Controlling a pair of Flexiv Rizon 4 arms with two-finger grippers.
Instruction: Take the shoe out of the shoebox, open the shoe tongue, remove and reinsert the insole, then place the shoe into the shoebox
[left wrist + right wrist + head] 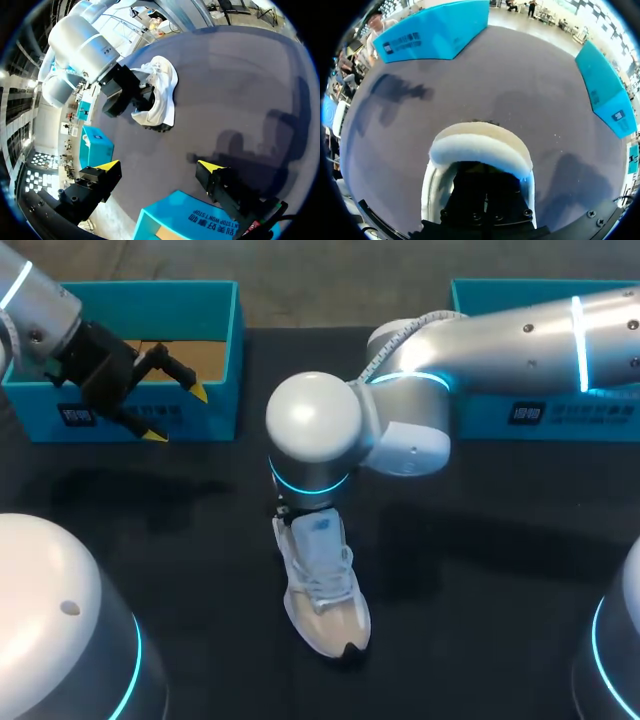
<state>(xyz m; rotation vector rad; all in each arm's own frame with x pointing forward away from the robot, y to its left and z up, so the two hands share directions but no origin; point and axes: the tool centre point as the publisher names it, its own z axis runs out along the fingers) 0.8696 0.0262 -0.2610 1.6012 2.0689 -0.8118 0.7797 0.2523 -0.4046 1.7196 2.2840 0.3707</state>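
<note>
The shoe [322,585] lies at the middle of the table [480,570], with its toe toward the near edge. The right end effector [136,95] is at its heel, coming down from above. The left box [225,390] stands at the far left and the right box [500,412] at the far right. The left end effector [178,413] hangs just before the left box.

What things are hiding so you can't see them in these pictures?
- Insole: inside the white mesh shoe; in the right wrist view the right gripper fills its dark opening.
- Shoe's heel: head view, under the right arm's round wrist.
- Inside of the right teal cardboard shoebox: head view, covered by that arm, cut by the edge.
</note>
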